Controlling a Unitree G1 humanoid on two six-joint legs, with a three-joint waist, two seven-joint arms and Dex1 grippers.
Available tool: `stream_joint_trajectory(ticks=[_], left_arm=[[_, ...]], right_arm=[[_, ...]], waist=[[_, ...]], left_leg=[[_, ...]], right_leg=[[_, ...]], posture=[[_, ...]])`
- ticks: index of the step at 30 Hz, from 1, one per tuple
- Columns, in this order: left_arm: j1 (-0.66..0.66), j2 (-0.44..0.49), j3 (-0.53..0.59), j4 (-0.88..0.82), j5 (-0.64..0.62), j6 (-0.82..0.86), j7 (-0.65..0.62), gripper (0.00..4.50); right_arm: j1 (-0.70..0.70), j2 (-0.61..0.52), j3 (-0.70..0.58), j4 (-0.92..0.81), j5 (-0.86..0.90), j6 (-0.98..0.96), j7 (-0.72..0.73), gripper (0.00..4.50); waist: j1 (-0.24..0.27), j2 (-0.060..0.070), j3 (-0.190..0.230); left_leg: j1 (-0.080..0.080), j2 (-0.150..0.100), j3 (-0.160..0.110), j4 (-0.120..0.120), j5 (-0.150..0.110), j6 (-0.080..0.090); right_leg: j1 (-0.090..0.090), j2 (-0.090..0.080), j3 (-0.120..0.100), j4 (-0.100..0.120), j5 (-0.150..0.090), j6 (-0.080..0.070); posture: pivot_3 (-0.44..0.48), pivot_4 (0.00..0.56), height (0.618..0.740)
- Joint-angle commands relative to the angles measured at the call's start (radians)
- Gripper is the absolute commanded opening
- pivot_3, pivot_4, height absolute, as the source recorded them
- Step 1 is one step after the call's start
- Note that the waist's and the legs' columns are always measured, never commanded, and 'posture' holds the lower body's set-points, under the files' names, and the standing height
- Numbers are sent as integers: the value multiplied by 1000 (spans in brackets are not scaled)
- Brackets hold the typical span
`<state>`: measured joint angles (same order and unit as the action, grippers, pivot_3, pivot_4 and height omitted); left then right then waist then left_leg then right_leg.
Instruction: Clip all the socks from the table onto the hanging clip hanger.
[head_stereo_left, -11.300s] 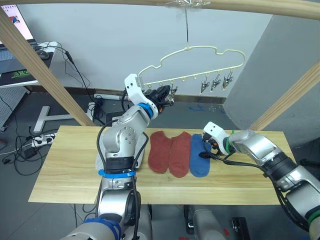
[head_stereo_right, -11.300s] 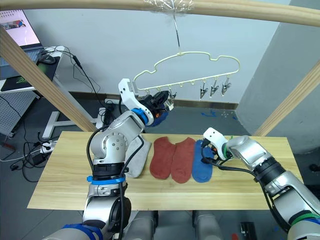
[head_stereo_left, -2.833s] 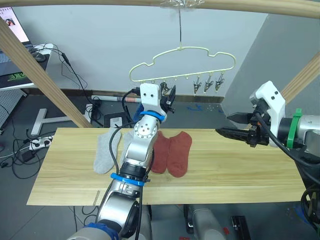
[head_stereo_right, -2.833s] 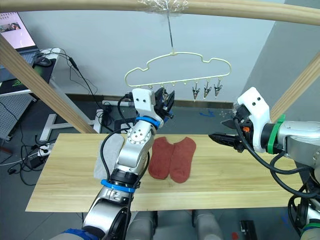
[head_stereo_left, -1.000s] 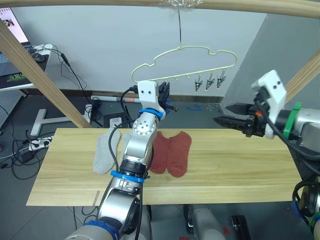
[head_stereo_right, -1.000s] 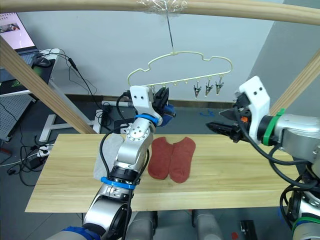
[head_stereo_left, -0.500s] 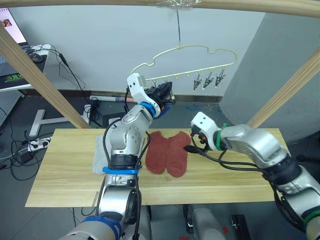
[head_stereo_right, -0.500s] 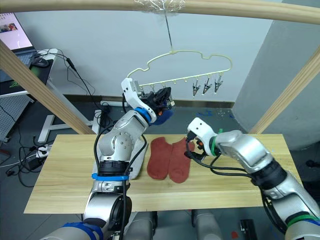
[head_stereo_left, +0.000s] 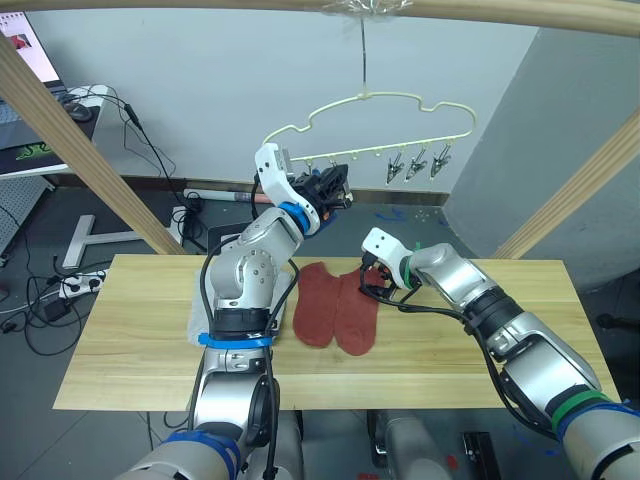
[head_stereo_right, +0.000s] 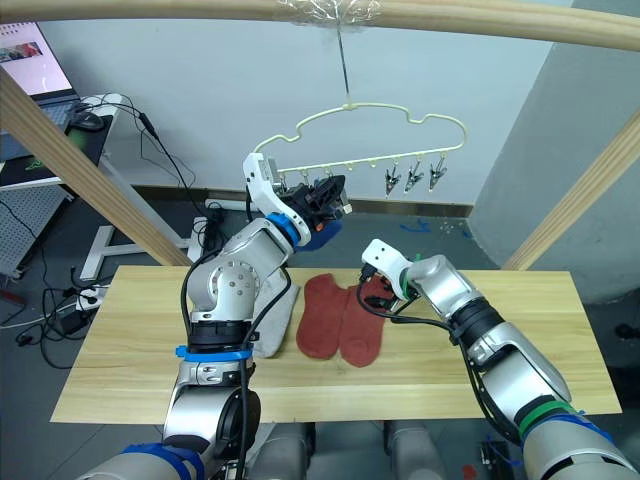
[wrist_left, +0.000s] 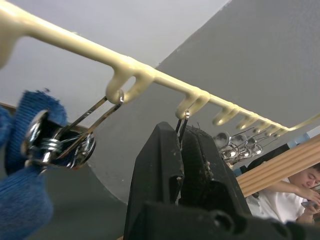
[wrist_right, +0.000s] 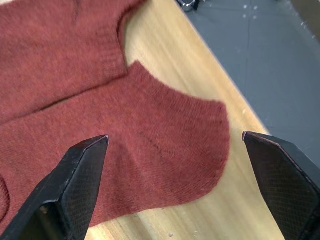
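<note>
The pale yellow clip hanger (head_stereo_left: 385, 98) hangs from the top pole. My left gripper (wrist_left: 179, 131) is raised to its row of clips and shut on one clip (wrist_left: 181, 122). A blue sock (head_stereo_right: 322, 232) hangs from the clip beside it. Two rust red socks (head_stereo_left: 312, 300) (head_stereo_left: 357, 318) lie side by side on the table (head_stereo_left: 480, 340). My right gripper (wrist_right: 175, 140) hovers open just above the far end of the right red sock (wrist_right: 165, 130). A light grey sock (head_stereo_right: 272, 322) lies partly hidden behind my left arm.
Slanted wooden poles (head_stereo_left: 70, 130) (head_stereo_left: 570, 185) rise at both sides of the table. Three free metal clips (head_stereo_left: 415, 165) hang at the hanger's right end. A desk with a laptop (head_stereo_left: 25, 40) and floor cables stand far left. A person (wrist_left: 306, 182) sits in the background.
My right arm came down from shoulder height to the table and now sits over the far end of the right red sock. The left gripper stays at the clips.
</note>
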<state>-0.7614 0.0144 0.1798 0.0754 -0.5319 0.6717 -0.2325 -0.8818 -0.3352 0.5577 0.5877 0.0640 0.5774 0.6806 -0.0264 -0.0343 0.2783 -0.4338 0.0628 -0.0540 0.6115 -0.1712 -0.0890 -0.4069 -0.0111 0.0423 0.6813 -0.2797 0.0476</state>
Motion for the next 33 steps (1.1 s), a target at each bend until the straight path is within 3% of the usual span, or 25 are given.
stream_joint_trajectory(ticks=[1, 13, 24, 27, 33], left_arm=[[-5, 1, -8, -57, -17, 5, 3, 0], [-3, 14, -4, -76, -16, 29, 14, 0], [-10, 21, 6, -70, -21, 30, 22, 0], [-11, 20, 8, -69, -22, 28, 23, 0], [-8, 16, 9, -68, -22, 24, 26, 0]], right_arm=[[-3, 23, -41, -1, -26, -25, 25, 4485], [14, 90, -104, 171, -110, -156, 9, 4485], [59, 91, -128, 172, -168, -185, 36, 4485], [69, 87, -133, 159, -181, -184, 46, 3927], [79, 84, -140, 144, -192, -175, 56, 1797]], waist=[[0, 0, 0], [1, 0, 0], [2, 0, 0], [2, 0, 0], [3, 0, 0]], left_leg=[[0, 0, 0, 0, 0, 0], [0, 0, 0, 0, 0, 0], [0, 0, 0, 0, 0, 0], [0, 0, 0, 0, 0, 0], [1, 0, 0, 0, 0, 0]], right_leg=[[0, 0, 0, 0, 0, 0], [0, 0, 0, 0, 0, 0], [0, 0, 0, 0, 0, 0], [0, 0, 0, 0, 0, 0], [0, 0, 0, 0, 0, 0]], posture=[[51, 232, 740], [65, 247, 740], [72, 245, 740], [72, 245, 740], [71, 240, 740]])
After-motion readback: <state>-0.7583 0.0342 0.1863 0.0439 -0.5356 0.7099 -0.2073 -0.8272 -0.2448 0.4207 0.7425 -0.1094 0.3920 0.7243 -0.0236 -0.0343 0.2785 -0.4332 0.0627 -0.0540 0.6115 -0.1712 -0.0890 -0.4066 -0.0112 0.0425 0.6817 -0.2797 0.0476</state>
